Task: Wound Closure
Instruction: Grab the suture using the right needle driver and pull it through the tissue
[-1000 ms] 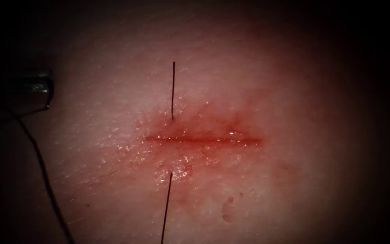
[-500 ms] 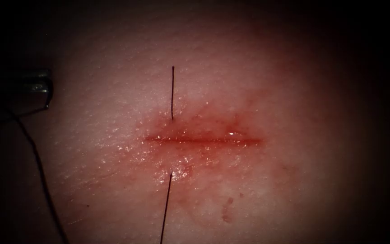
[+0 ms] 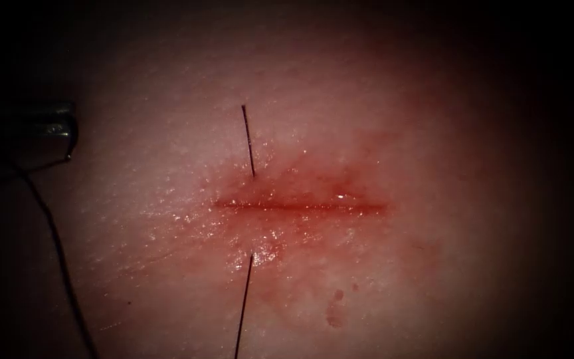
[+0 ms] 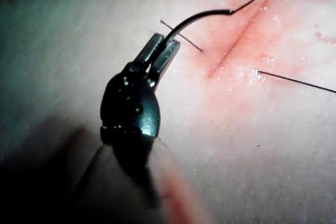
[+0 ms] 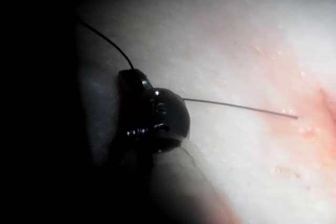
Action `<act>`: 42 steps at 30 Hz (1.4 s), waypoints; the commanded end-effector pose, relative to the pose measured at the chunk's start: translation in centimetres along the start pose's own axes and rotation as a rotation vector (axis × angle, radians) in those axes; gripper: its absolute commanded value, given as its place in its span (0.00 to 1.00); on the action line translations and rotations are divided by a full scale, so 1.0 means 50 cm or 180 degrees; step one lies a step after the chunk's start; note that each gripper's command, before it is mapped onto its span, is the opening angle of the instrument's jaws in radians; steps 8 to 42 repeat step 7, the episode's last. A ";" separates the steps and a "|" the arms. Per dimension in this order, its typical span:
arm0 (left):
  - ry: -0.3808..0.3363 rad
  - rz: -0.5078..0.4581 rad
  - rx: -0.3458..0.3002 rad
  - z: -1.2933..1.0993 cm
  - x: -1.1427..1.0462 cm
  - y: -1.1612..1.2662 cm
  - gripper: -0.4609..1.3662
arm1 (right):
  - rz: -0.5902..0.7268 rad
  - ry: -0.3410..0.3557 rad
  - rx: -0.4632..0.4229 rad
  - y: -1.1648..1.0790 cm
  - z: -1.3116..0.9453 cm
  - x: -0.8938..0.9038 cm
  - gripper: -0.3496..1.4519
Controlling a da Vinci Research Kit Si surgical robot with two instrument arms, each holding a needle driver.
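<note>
**Inspector A:** Report the left pincer (image 4: 163, 45).

**Inspector B:** Clamped on the needle (image 4: 199, 15), at the end away from where the thread (image 3: 244, 306) joins it. The needle is clear of the tissue (image 3: 433, 133) and arcs from the pincer toward the viewer.

**A:** Position against the cut?

**B:** In the endoscope view the left pincer sits well to the left of the cut, which runs left to right. The thread crosses it near its left end, at right angles. 2 strands show: a short tail (image 3: 249, 143) rising from the far edge, and a long one leaving the near edge toward the viewer.

**A:** The right pincer (image 5: 134, 77)?

**B:** I cannot tell what it holds. A strand leads off from its tip; another runs past it into the tissue.

**A:** Which arm is nearer the needle?

**B:** The left; it holds it. Judged from that, the needle's curve faces left, away from the cut.
</note>
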 end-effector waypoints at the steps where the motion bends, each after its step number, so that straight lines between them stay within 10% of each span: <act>1: -0.0001 -0.0002 -0.0028 0.0002 -0.0001 -0.0001 0.06 | 0.0004 0.0003 0.0003 0.0000 0.0000 0.0000 0.00; 42: -0.0001 -0.0002 -0.0026 0.0003 -0.0001 -0.0001 0.06 | 0.0004 0.0003 0.0003 0.0000 0.0001 0.0001 0.00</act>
